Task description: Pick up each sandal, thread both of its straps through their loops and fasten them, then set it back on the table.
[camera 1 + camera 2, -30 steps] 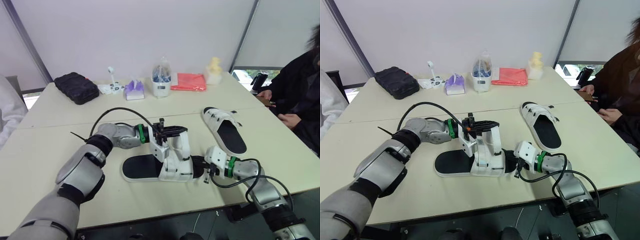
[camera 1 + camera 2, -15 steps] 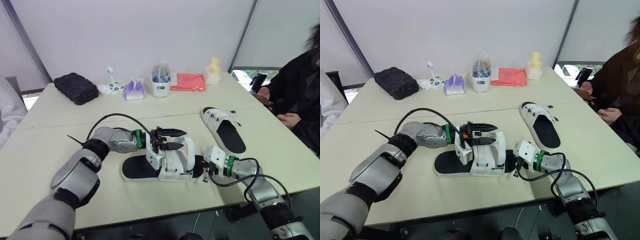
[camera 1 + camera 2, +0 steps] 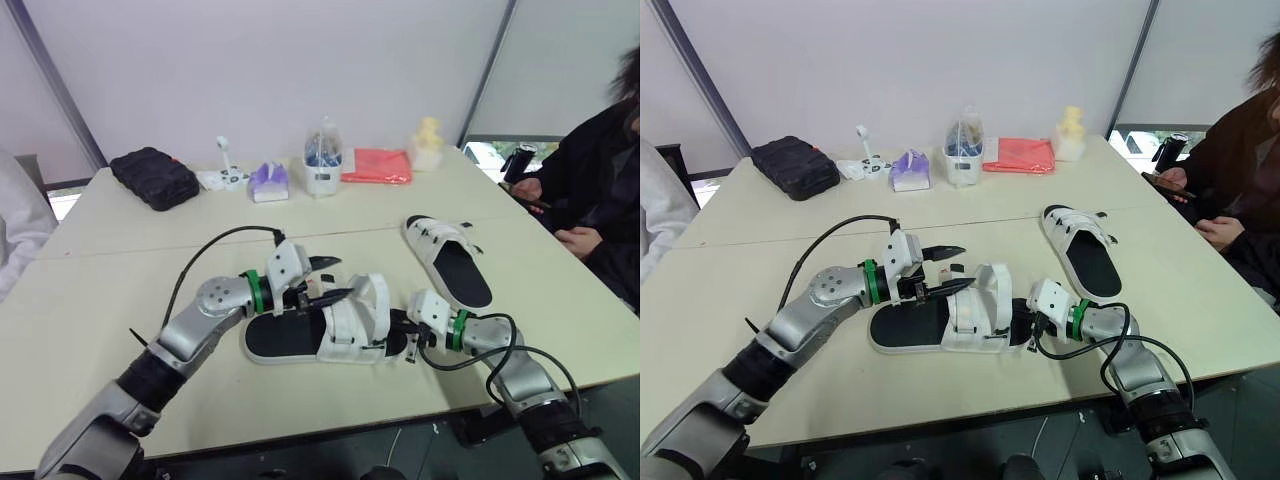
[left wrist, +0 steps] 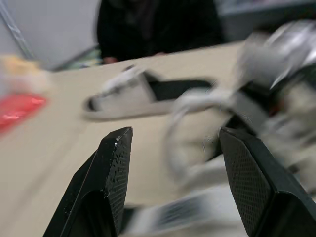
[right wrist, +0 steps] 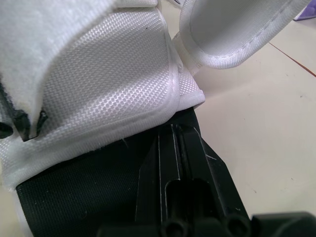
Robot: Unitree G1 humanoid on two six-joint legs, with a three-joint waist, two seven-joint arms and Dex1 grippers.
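White strap (image 3: 378, 295) on the near sandal (image 3: 300, 340) is out of my left gripper (image 3: 343, 278). 1 s ago I have it pinched and lifted high over the sole; 0.5 s ago it is lower. Now the gripper is backed off over the bare part of the sole, clear of it.

The strap stands in an arch by itself and is not pressed flat. My read: release done, fastening not finished. Can't tell if the tip went through its loop.

The sandal lies flat on the table (image 3: 100, 290), between my two grippers.

Left gripper: part open, empty, touching nothing. The wrist view shows its fingers (image 4: 112, 168) well apart with nothing between them.

Right gripper (image 3: 412, 340): same spot as before, against the strapped end of the sandal. Its wrist view has black sole and white mesh right up against it. Can't tell if it's clamped or just resting there.

The second sandal (image 3: 450, 262) is well apart, further back on my right, and its straps look already closed.
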